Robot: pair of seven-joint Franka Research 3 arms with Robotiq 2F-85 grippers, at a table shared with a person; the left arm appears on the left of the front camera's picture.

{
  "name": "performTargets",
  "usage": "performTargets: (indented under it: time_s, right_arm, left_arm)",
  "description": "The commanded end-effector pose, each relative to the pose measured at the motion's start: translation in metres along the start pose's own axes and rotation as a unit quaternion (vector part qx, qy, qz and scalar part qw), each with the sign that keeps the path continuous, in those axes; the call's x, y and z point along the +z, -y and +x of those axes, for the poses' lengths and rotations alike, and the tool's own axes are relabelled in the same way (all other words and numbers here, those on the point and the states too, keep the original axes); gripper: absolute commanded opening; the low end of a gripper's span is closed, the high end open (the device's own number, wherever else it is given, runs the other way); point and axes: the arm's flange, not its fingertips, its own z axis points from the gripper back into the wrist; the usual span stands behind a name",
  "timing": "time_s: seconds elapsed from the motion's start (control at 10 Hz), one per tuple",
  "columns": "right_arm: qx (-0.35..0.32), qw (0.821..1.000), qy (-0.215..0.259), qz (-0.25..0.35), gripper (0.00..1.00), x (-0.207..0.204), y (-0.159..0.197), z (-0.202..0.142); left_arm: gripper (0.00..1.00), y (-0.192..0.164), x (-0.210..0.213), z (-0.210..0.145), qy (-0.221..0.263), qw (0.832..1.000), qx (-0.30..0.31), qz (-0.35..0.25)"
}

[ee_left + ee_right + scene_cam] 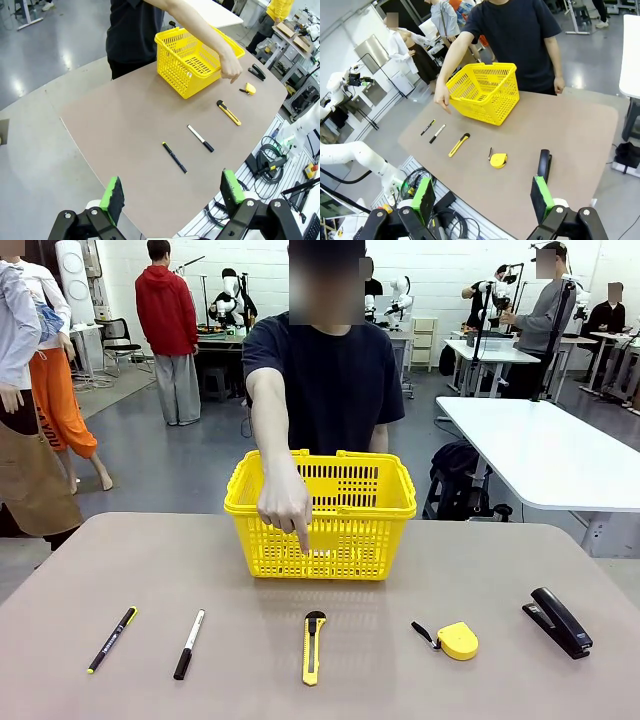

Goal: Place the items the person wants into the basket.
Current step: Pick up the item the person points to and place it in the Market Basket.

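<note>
The left gripper (172, 192) hangs off the near left corner of the desk (100, 570). It is spread wide, its green pads (112, 196) well apart with nothing between them. The right gripper (482, 197) hangs off the near right side, also wide and holding nothing.

Five things lie in a row across the near part of the desk, none touching another. At the far left is the thin black pen (112, 640), lying at a slant with its yellow tip at the far end. Just to its right is the marker (189, 644), with its black end near and its white barrel running away from the robot. In the middle lies the yellow-and-black utility knife (313, 647), running lengthwise from near to far with its black end farther off. To its right sits the round yellow tape measure (456, 640), a short black strap at its left. At the far right the black stapler (557, 621) lies at an angle.

Beyond the knife, the yellow basket (320, 515) stands upright at the middle of the desk, its handles folded down along the rim. The person (335, 380) stands at the far side behind it, one arm stretched over the basket's left part. That hand (283, 502) hangs in front of the basket's near wall. Its index finger points down at the desk between the basket and the utility knife.
</note>
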Motion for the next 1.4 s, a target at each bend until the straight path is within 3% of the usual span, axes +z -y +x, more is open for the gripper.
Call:
performTargets:
  time_s: [0.0, 0.3, 0.4, 0.5, 0.7, 0.8, 0.9, 1.0, 1.3]
  right_arm:
    - [0.006, 1.0, 0.007, 0.008, 1.0, -0.001, -0.002, 0.002]
    - [0.006, 1.0, 0.007, 0.008, 1.0, -0.001, -0.002, 0.002]
    - [0.006, 1.0, 0.007, 0.008, 1.0, -0.001, -0.002, 0.002]
    - [0.006, 1.0, 0.007, 0.008, 1.0, -0.001, -0.002, 0.002]
    - [0.006, 1.0, 0.007, 0.008, 1.0, -0.001, -0.002, 0.002]
    - [0.006, 1.0, 0.007, 0.008, 1.0, -0.001, -0.002, 0.002]
    - [0.006, 1.0, 0.007, 0.008, 1.0, -0.001, -0.002, 0.002]
    - [0.006, 1.0, 0.007, 0.008, 1.0, -0.001, -0.002, 0.002]
    - [0.006, 1.0, 0.007, 0.008, 1.0, -0.001, -0.002, 0.002]
  left_arm:
    - [1.0, 0.0, 0.002, -0.001, 0.006, 1.0, -0.004, -0.005]
    - [1.0, 0.0, 0.0, 0.0, 0.0, 1.0, 0.0, 0.0]
    - [1.0, 0.035, 0.002, 0.049, -0.059, 0.995, -0.057, 0.05]
    - [1.0, 0.103, -0.013, 0.125, -0.142, 0.972, -0.153, 0.111]
    - [1.0, 0.227, -0.106, 0.235, -0.316, 0.879, -0.333, 0.128]
    - [1.0, 0.272, -0.161, 0.262, -0.376, 0.843, -0.372, 0.1]
    - [1.0, 0.311, -0.224, 0.273, -0.434, 0.82, -0.366, 0.077]
    - [1.0, 0.336, -0.278, 0.269, -0.472, 0.815, -0.326, 0.084]
    - [1.0, 0.37, -0.392, 0.232, -0.487, 0.848, -0.171, 0.119]
